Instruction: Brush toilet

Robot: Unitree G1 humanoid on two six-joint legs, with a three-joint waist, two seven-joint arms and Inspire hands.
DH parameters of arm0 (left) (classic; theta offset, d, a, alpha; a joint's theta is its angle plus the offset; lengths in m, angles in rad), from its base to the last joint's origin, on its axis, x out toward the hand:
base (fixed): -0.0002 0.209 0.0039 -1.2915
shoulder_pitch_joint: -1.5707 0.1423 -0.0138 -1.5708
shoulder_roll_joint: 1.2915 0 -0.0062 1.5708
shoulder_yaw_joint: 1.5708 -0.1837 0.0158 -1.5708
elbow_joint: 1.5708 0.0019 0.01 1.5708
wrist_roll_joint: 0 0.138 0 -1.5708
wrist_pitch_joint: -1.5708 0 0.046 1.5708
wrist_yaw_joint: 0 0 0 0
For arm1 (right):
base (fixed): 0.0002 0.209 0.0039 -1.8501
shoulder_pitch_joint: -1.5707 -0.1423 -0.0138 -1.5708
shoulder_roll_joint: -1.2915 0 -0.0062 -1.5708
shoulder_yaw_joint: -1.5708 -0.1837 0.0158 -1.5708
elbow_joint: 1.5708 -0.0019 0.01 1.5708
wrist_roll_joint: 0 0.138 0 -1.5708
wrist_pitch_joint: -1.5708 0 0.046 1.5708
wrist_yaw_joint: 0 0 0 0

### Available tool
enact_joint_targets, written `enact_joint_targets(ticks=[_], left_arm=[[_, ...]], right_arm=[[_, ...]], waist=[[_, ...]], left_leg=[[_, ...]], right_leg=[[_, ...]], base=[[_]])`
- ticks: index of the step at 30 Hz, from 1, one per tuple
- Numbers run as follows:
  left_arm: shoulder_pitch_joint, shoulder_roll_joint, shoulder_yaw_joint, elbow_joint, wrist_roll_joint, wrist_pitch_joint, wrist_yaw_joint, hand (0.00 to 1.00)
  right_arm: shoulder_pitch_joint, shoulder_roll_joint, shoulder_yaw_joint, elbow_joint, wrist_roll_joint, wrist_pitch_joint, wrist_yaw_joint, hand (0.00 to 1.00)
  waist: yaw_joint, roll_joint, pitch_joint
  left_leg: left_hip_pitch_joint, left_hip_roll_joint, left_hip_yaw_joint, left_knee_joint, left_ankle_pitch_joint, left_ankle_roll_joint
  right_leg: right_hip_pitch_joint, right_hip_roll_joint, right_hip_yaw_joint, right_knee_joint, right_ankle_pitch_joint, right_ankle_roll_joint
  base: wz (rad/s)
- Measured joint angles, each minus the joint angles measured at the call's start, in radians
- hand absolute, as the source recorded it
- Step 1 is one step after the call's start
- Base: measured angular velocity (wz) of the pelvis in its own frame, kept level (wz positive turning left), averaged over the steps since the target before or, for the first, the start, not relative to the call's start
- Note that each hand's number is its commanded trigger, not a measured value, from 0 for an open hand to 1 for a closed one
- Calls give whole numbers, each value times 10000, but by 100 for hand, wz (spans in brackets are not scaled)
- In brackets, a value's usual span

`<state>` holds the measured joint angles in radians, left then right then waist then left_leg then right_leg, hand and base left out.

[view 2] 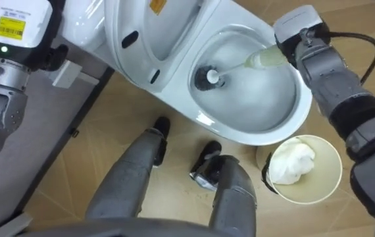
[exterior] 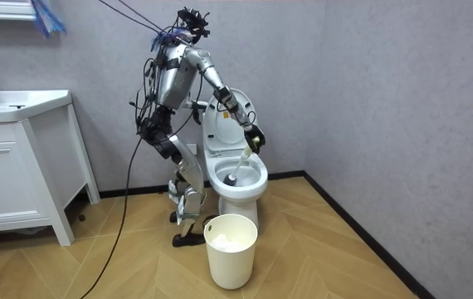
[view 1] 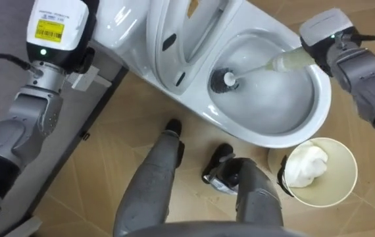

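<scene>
Risk: splash, slip | right hand curled round brush handle end; brush head down in toilet bowl near raised seat | fast stroke could flick water over rim, handle may twist in grip | bin beside feet, kickable

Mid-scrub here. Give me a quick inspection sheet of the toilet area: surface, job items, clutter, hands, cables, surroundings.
Surface: wooden floor, no spill seen.
Job's things: toilet with seat and lid raised; toilet brush with its head down in the bowl.
Clutter: cream bin on the floor before the toilet, by the robot's feet, with a white crumpled wad inside.
Hands: right hand grips the brush handle above the bowl's rim; left hand is idle, left of the raised lid.
Cables: dark cable trails from the robot to the floor.
Surroundings: white vanity at the room view's left; grey wall.
</scene>
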<state>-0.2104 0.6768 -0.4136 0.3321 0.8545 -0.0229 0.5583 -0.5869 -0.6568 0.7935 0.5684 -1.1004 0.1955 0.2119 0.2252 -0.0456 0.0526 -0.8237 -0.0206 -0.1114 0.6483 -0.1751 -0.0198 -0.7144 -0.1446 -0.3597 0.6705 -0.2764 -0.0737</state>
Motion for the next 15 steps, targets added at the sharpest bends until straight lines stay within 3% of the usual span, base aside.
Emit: enact_joint_targets(ticks=[4, 6, 8, 11, 15], left_arm=[[299, -9, -8, -89, -45, 252, -128, 0], [462, -65, -40, -100, -379, 304, -113, 0], [572, -65, -39, -91, -424, 370, -100, 0], [630, -57, -194, -43, -858, 391, -21, 0], [573, -3, -612, 79, -1238, 318, 293, 0]], right_arm=[[881, -46, -91, -1676, -580, 705, 988, 100], [1285, -62, -147, -2325, -835, 1052, 1486, 100], [1517, -54, -258, -2565, -884, 1176, 1754, 100], [1810, -71, -399, -2507, -840, 1238, 1873, 100], [1458, 83, -432, -912, 250, 1043, 1126, 100]], waist=[[-55, 118, -103], [-166, 235, -210], [-248, 285, -261], [-298, 285, -262], [-291, 261, -249]], left_leg=[[133, 88, 17, -79, -66, -37], [149, 86, 22, -86, -66, -38], [189, 79, 37, -89, -66, -37], [354, 79, 83, -130, -68, -34], [432, 78, 117, -197, -68, -31]], right_leg=[[136, 110, 11, -154, -1, -4], [156, 101, -1, -153, -4, -6], [190, 96, 7, -156, -4, -5], [307, 87, 37, -159, -6, -2], [374, 59, 72, -100, -7, 0]], base=[[-3], [0], [0], [-2], [0]])
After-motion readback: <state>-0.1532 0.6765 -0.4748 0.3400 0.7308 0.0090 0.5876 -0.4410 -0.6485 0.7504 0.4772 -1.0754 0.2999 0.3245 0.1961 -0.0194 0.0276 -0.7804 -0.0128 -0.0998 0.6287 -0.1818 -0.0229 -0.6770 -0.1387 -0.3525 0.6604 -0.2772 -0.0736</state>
